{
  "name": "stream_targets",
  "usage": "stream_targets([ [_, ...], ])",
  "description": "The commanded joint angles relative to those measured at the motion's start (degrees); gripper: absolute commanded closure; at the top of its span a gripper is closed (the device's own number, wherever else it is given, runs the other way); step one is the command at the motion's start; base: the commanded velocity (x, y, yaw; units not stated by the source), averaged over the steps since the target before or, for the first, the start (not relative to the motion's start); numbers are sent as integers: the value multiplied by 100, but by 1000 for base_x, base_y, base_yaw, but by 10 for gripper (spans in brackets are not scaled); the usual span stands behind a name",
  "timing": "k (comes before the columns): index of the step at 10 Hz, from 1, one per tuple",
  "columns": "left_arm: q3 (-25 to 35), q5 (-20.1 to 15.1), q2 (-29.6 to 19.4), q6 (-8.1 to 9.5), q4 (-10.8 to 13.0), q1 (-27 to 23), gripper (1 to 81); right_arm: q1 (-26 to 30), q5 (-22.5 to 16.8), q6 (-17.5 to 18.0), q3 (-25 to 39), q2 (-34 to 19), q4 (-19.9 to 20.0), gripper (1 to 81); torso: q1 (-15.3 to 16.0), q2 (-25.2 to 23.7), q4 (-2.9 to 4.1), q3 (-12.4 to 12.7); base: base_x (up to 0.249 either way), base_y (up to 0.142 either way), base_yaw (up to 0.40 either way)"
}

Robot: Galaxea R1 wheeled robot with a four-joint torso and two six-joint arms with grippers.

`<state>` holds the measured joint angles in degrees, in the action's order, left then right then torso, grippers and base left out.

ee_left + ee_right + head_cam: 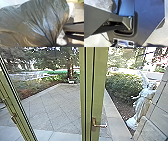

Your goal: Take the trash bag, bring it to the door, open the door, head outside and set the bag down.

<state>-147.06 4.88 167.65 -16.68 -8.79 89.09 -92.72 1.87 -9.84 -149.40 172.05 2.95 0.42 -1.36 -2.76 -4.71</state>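
Close by the robot's left wrist, the left wrist view has the dark trash bag (37, 21), its shiny plastic pulled into long folds that draw together towards a narrow gather. That gather is cut off by the edge of the view, so whether the left gripper stands wide or narrow, or has hold of the bag there, cannot be told. Just beside the gather lies a pale, crumpled bit of plastic (61, 41), partly hidden by the dark bag, with dark bars of the robot (75, 27) next to it. In the right wrist view, the robot's jointed bar (97, 20) crosses over its dark plate (149, 15), with pale, sunlit ground (159, 37) past the plate. The right gripper's state cannot be told either, nor whether it touches anything. Some crumpled grey plastic (104, 5) is partly covered by the bar, and what it belongs to is unclear. In the head view, a green door frame (100, 79) stands upright in front of the robot, bearing a lever handle (99, 125); its lower end is cut off. Another green frame (13, 105) slants on the robot's left. Beyond are a paved yard (55, 104), a bush (123, 85) and a pale statue (142, 102) near a wall (160, 107); farther details are blurred.
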Motion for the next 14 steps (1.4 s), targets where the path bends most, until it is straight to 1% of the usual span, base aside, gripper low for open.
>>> stream_targets([
  [1,28,-338,-20,-46,79,-177,811,153,-362,-18,26,34,-31,10,0,0,0,0,0,0,191],
  [5,19,-338,-20,-46,123,-177,811,144,-362,-18,26,35,-40,10,0,0,0,0,0,0,191],
  [14,19,-356,-3,-46,132,-168,811,153,-362,-18,-18,60,-48,10,0,0,0,0,0,0,182],
])
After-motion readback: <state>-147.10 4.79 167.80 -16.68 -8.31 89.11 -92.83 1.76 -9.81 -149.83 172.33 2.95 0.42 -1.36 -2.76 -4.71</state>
